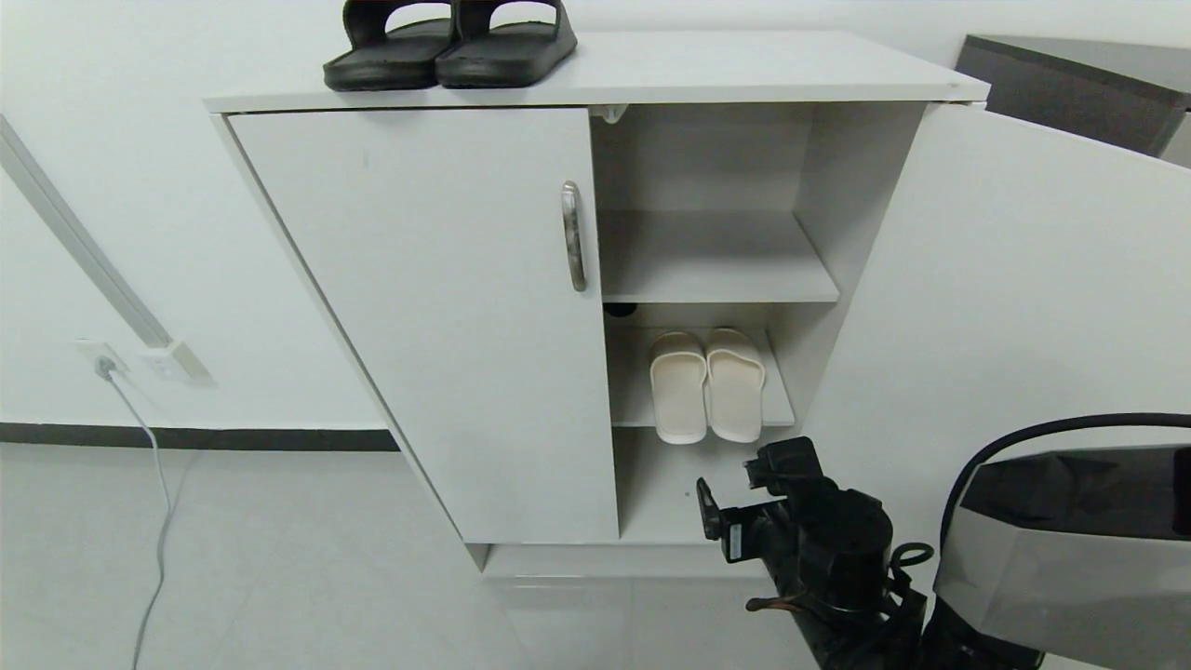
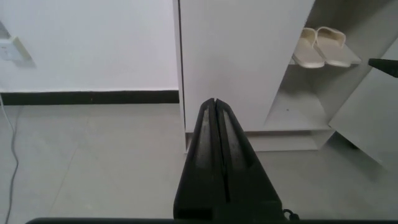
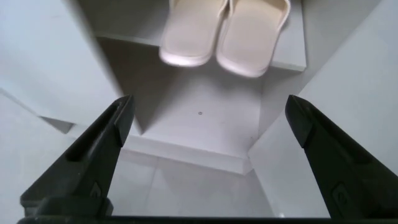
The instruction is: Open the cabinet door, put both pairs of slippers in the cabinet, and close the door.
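Cream slippers [image 1: 707, 383] inside the cabinet [image 1: 744, 65], black slippers [image 1: 451, 46] on its top.
The cream pair lies side by side (toes inward) on the lower shelf [image 1: 780, 409], beside the open right door [image 1: 1005, 298]; the black pair sits at 11 o'clock from it. At 6 o'clock of the cream pair the right pincer [image 1: 740, 489] gapes wide; the left pincer [image 2: 214, 109] is pressed closed above the floor [image 2: 93, 162].

My head view's upper edge cuts off the black slippers [image 1: 447, 56] atop the cabinet [image 1: 744, 65]. Its closed left door [image 1: 437, 316] half hides a dark thing [image 1: 620, 308] I cannot identify.
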You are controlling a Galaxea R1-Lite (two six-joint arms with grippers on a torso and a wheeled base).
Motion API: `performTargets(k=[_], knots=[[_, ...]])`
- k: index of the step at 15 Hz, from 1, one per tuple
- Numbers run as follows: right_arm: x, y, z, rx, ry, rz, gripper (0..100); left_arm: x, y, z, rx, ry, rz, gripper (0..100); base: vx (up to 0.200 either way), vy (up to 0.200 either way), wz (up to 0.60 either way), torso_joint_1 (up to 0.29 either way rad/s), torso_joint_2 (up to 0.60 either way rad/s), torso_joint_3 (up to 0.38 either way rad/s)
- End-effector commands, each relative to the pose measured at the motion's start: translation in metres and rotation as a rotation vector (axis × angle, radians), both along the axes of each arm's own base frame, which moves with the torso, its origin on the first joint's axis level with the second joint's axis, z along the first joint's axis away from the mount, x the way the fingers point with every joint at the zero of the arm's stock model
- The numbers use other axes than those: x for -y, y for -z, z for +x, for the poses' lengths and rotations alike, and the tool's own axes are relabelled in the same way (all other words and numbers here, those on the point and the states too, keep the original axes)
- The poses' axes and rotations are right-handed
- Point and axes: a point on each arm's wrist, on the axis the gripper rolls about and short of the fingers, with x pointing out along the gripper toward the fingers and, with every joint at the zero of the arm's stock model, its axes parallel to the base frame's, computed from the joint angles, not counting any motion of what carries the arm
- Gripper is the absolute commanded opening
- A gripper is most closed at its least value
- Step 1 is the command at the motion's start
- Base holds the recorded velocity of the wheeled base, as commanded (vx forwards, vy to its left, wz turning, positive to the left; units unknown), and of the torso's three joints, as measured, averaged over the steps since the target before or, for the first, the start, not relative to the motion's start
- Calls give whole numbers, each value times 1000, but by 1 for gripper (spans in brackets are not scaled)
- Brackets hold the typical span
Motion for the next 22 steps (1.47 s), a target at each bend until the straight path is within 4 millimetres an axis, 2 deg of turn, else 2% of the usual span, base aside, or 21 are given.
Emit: performTargets(k=[1,10,18,19,20,22], knots=[[0,4,0,-8,0,-9,100,0,0,0,0,0,0,0,0,0,0,0,0,0],[-1,3,-1,-5,-4,-15,100,0,0,0,-1,1,3,0,0,0,0,1,0,8],[-4,4,-3,-5,-17,-15,100,0,0,0,-3,1,3,0,0,0,0,3,1,185],[-4,1,-3,0,-18,-11,100,0,0,0,-1,1,3,0,0,0,0,7,2,203],[-2,-13,-4,31,-22,-24,100,0,0,0,-1,0,1,0,0,0,0,-2,2,144],[-1,-19,-6,42,-25,-15,100,0,0,0,-1,1,1,0,0,0,0,2,2,66]])
